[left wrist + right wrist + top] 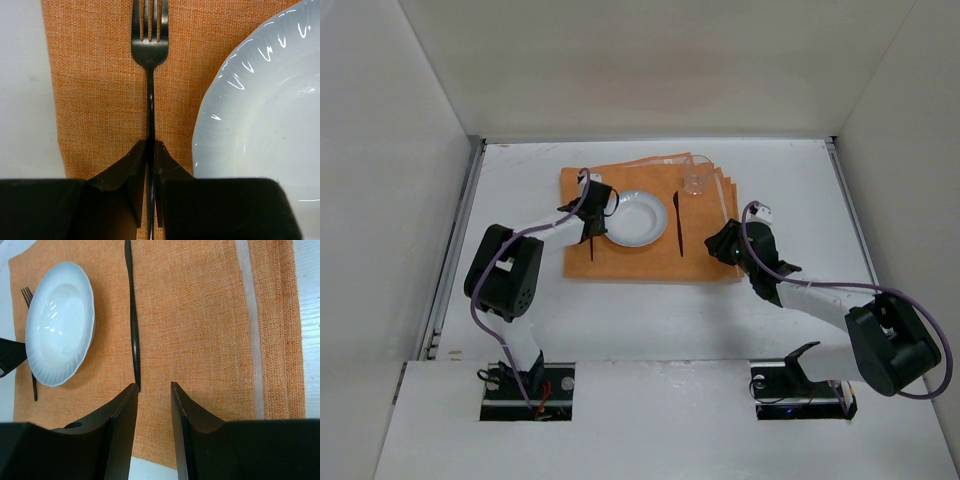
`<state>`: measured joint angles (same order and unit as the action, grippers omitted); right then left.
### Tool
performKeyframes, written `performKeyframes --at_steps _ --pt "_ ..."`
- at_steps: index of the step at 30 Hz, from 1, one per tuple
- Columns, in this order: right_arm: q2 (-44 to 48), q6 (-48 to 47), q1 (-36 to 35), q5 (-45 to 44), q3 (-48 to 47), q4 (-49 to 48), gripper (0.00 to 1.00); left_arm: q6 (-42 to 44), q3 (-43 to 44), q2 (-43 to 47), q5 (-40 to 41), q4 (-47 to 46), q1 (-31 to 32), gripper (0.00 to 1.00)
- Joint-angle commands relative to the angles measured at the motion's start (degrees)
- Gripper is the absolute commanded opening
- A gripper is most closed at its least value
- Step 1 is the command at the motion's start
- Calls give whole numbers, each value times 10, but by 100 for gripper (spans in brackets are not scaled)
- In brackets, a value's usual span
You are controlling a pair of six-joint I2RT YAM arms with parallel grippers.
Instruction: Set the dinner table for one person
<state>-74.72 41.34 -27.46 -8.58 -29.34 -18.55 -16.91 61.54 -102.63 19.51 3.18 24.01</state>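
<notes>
**Inspector:** Where is the dinner table recorded?

**Recorder:** The large, flat, matte white rectangular surface point(650, 320) with thin grey metal edge strips is noted ahead of both arm bases. Every other item is carried on it.

**Inspector:** What is laid upon it?

**Recorder:** An orange woven cloth mat point(640, 262) is seen toward the far middle. A round white plate with a fluted rim point(635, 218) is placed on the mat, left of centre. A slim dark metal knife point(677, 222) is laid just right of the plate and apart from it, running near to far. A small clear glass point(697, 182) is stood on the mat's far right part, beyond the knife.

**Inspector:** The left claw?

**Recorder:** The left claw point(150, 145) is found pressed together on the handle of a dark metal fork point(149, 50). The tines are pointed away from the claw. The fork is aligned along the mat's left strip, just beside the plate's rim and not touching it. Whether the fork rests on the cloth cannot be told.

**Inspector:** The right claw?

**Recorder:** The right claw point(154, 386) is found spread, with only orange cloth seen between its jaws. It is held over the mat's near right part. In the right wrist view, one fingertip is seen just beside the knife's near end. Contact there cannot be confirmed.
</notes>
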Motion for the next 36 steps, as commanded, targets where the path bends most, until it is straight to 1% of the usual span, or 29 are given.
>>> performKeyframes --at_steps 1,4,6,8,10,13,16,20,22,24,26,27,32,36 --pt "-3 -7 -5 -5 -23 -33 39 7 9 -3 -7 -14 1 6" --pt "2 -10 -5 -13 -21 -34 39 1 -14 0 -7 -23 3 8" --pt "-3 -7 -5 -7 -22 -33 39 -4 -28 9 -3 -25 2 12" --pt "0 -9 -5 -7 -23 -33 39 -8 -45 23 -1 -32 1 23" --pt "2 -11 -6 -13 -22 -34 40 -10 -55 42 -1 -33 -1 29" --pt "-3 -7 -6 -7 -22 -33 41 -24 -76 90 5 -36 0 39" --pt "9 -11 -6 -15 -19 -34 42 -56 -106 153 13 -47 4 50" --pt "13 -6 -6 -13 -16 -34 43 -95 -155 246 15 -52 2 57" --pt "18 -10 -6 -21 -15 -34 44 -116 -187 290 18 -60 -3 63" --pt "17 -7 -6 -29 -12 -35 44 -138 -221 338 19 -62 -15 71" --pt "19 -2 -3 -28 -8 -37 44 -149 -250 375 19 -57 -22 83" --pt "24 0 -3 -33 -5 -39 44 -153 -268 397 19 -58 -26 100" --pt "65 9 14 -74 26 -57 46 -199 -346 494 32 -31 -56 100" --pt "107 17 21 -113 49 -61 48 -250 -414 594 49 -3 -97 100"
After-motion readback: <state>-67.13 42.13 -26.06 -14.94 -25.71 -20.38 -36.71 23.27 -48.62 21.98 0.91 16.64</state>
